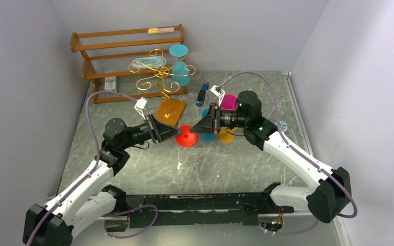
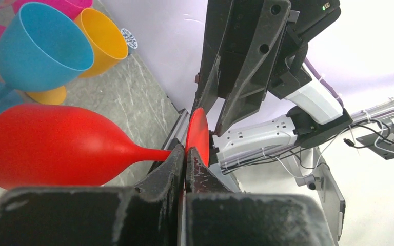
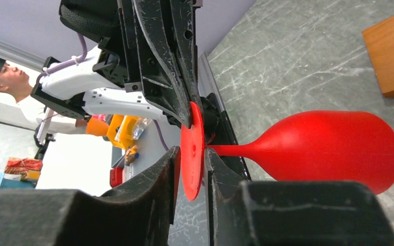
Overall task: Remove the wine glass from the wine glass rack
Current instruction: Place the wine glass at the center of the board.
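Observation:
A red wine glass (image 1: 186,138) hangs upside down in the air between my two grippers, away from the wine glass rack (image 1: 160,72), a gold wire stand on a wooden base (image 1: 171,110). My left gripper (image 2: 186,151) is shut on the edge of the glass's round foot, and the bowl (image 2: 51,146) points down toward the table. My right gripper (image 3: 191,151) straddles the same foot. One finger touches the disc on the stem side. A narrow gap shows at the other finger. A teal glass (image 1: 179,66) hangs upside down on the rack.
A brown slatted shelf (image 1: 128,46) stands against the back wall behind the rack. Pink (image 1: 229,102), yellow (image 1: 227,136) and blue (image 1: 207,136) glasses cluster under my right wrist. A small blue-black item (image 1: 202,95) stands near them. A white scrap (image 1: 178,165) lies on the table.

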{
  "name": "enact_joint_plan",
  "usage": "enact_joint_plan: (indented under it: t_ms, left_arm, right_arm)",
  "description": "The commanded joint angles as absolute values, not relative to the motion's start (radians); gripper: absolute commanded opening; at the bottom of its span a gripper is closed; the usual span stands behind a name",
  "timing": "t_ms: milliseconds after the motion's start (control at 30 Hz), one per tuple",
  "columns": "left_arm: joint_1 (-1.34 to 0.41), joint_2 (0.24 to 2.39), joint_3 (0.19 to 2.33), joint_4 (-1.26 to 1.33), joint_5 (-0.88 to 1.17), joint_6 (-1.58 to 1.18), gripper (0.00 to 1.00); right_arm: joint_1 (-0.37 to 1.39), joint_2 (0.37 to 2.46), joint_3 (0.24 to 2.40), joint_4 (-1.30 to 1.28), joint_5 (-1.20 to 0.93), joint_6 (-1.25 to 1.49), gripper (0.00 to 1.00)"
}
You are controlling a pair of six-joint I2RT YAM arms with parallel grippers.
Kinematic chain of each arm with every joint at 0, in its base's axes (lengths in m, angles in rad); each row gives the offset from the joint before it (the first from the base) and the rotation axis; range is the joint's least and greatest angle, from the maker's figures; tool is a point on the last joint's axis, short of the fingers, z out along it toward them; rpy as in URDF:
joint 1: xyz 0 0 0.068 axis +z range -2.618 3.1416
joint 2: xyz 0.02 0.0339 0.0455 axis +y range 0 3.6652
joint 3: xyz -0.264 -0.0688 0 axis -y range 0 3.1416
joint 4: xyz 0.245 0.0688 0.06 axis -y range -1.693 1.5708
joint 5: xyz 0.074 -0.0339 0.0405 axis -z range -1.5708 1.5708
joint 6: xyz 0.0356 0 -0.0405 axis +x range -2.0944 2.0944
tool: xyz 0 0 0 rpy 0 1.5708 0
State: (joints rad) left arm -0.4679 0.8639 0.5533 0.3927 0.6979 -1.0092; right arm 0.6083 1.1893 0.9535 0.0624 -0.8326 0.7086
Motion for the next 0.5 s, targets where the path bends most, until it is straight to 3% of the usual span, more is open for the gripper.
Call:
enact_joint_plan:
  t_ms: [0, 100, 267, 467]
  left_arm:
    - [-0.477, 0.857, 0.514, 0.56, 0.678, -1.083, 0.05]
    - [-0.477, 0.86, 0.52, 0.561, 0.684, -1.076, 0.05]
    - [-0.477, 0.854, 0.542, 0.486, 0.675, -1.037, 0.05]
    - [-0.477, 0.849, 0.598, 0.32, 0.663, -0.929, 0.37]
  right_arm:
    - [0.612, 1.187, 0.957, 0.031, -0.864, 0.672, 0.22]
    - [0.614, 1.191, 0.961, 0.041, -0.877, 0.672, 0.08]
    - [0.613, 1.214, 0.96, 0.071, -0.916, 0.696, 0.03]
    - [0.612, 1.202, 0.952, 0.087, -0.87, 0.694, 0.0]
